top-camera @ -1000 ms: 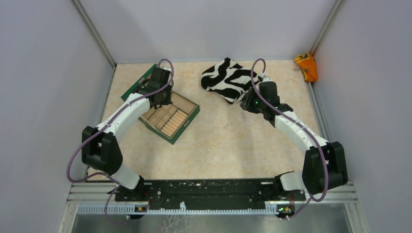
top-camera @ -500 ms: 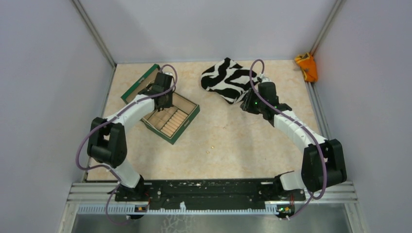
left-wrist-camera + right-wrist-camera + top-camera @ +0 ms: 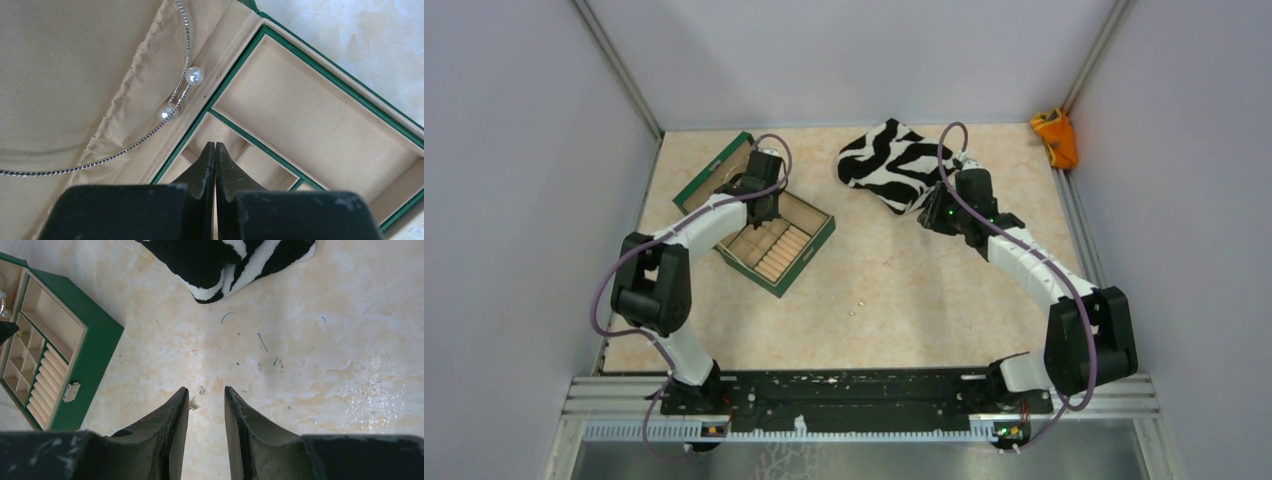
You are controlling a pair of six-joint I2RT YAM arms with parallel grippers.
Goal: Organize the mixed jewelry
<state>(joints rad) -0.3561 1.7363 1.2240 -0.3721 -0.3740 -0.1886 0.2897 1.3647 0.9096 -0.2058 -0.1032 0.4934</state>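
While the wire hoop (image 3: 194, 75) lies upper left on the lid lining of the green box (image 3: 320, 110), the left gripper (image 3: 215, 146) is closed on nothing and the right gripper (image 3: 206, 391) is ajar, empty.

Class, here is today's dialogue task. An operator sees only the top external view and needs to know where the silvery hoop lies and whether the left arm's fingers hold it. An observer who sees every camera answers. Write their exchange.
Operator: From above the left arm hides part of the box. Where is the hoop?
Observer: The silvery hoop lies on the tan padded lining of the lid of the box. Its two pearl ends sit close beside the tray's rim.
Operator: Do the left fingers have it?
Observer: No. The left fingers are shut with nothing visible between them. They are apart from the hoop and point at the small compartments.
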